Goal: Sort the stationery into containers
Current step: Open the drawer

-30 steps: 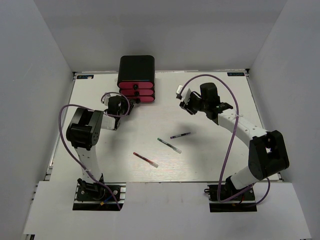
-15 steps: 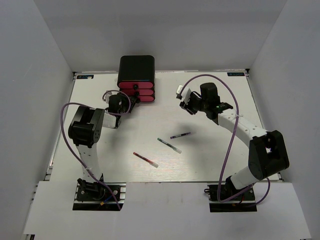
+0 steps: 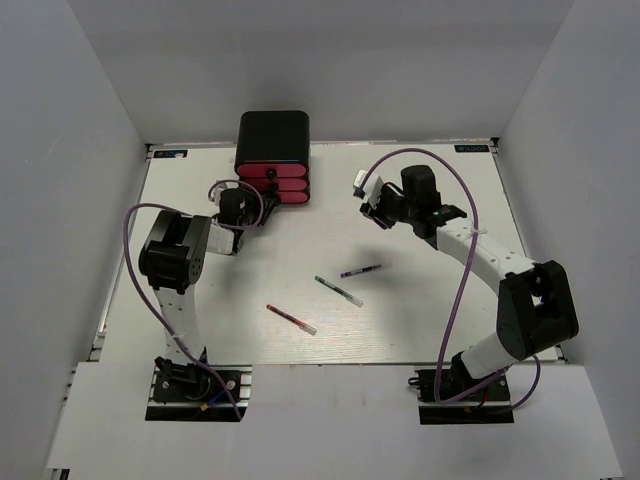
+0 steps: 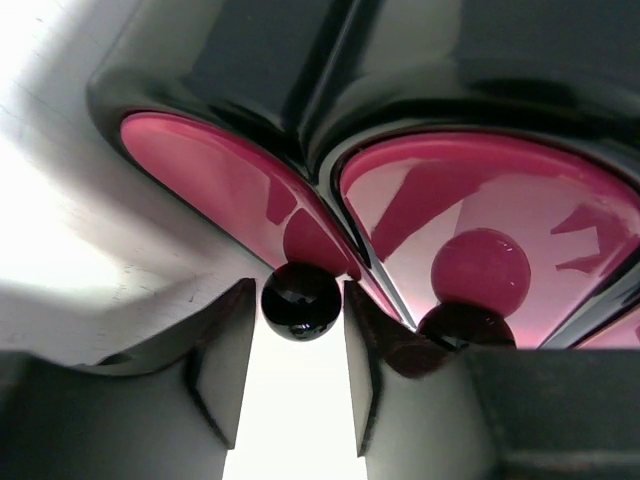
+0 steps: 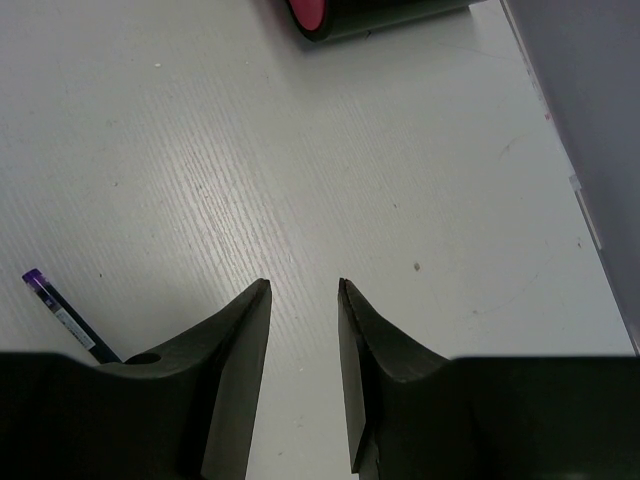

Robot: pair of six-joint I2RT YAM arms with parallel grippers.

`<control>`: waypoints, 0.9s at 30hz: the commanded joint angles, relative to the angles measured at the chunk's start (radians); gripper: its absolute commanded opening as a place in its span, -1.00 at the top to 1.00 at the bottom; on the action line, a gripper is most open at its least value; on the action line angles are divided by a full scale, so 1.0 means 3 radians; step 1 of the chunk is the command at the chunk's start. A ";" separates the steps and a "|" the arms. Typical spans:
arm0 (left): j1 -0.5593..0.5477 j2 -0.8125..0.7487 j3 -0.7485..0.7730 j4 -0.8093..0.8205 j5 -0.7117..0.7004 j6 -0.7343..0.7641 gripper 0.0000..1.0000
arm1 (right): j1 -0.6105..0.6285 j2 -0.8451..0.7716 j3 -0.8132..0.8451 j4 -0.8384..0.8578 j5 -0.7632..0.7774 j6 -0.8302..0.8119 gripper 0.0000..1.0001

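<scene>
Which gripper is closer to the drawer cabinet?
Left: the left gripper is at the cabinet front, straddling a black knob; the right gripper hovers over the table, well to the cabinet's right.

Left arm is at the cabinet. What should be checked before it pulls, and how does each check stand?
1. Drawer knob centred in the left gripper: ok.
2. Grip closed firmly on that knob: not yet.
3. Drawers open for loading: not ok, all look shut.
4. Right gripper open, empty, away from the cabinet: ok.
5. Purple-capped pen, green-tipped pen and red pen lying clear of the drawer fronts: ok.
</scene>
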 commanded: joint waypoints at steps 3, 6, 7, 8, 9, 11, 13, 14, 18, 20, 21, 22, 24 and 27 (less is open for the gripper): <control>-0.0008 0.0025 0.0149 -0.0044 0.0013 0.0015 0.10 | -0.0015 -0.0074 -0.0018 0.0096 -0.0056 -0.0008 0.21; -0.0038 0.0025 0.0149 -0.0044 0.0013 0.0015 0.21 | -0.0010 -0.0074 -0.0028 0.0096 -0.0066 -0.0013 0.21; -0.0039 0.0025 0.0118 -0.0044 0.0013 0.0015 0.21 | -0.0020 -0.0079 -0.0028 0.0111 -0.0061 -0.0008 0.21; -0.0039 -0.0005 0.0078 -0.0044 0.0013 0.0015 0.23 | -0.0015 -0.0074 -0.0028 0.0106 -0.0066 -0.0008 0.21; -0.0039 -0.0005 0.0077 -0.0044 0.0013 0.0015 0.24 | -0.0010 -0.0084 -0.0033 0.0101 -0.0061 -0.0008 0.21; -0.0039 -0.0041 -0.0045 -0.0044 0.0013 0.0015 0.24 | -0.0010 -0.0074 -0.0028 0.0111 -0.0071 -0.0008 0.21; -0.0039 -0.0138 -0.0122 -0.0008 0.0013 0.0015 0.24 | -0.0020 -0.0079 -0.0033 0.0096 -0.0071 -0.0013 0.21; -0.0039 -0.0138 -0.0208 -0.0008 0.0013 0.0015 0.24 | -0.0010 -0.0074 -0.0028 0.0116 -0.0076 -0.0013 0.21; -0.0039 -0.0281 -0.0439 0.0064 0.0049 0.0015 0.24 | -0.0010 -0.0069 -0.0013 0.0106 -0.0092 -0.0008 0.21; -0.0039 -0.0368 -0.0587 0.0130 0.0080 0.0015 0.24 | -0.0015 -0.0069 -0.0018 0.0101 -0.0097 -0.0003 0.21; -0.0039 -0.0399 -0.0628 0.0130 0.0080 0.0015 0.24 | -0.0005 -0.0079 -0.0018 0.0106 -0.0102 -0.0008 0.21; -0.0039 -0.0435 -0.0704 0.0130 0.0080 0.0056 0.24 | -0.0015 -0.0079 -0.0018 0.0096 -0.0102 -0.0008 0.21; -0.0039 -0.0537 -0.0807 0.0130 0.0116 0.0087 0.24 | -0.0015 -0.0099 -0.0023 0.0101 -0.0107 -0.0003 0.21; -0.0039 -0.0649 -0.0904 0.0130 0.0116 0.0117 0.24 | -0.0010 -0.0089 -0.0028 0.0091 -0.0117 -0.0003 0.21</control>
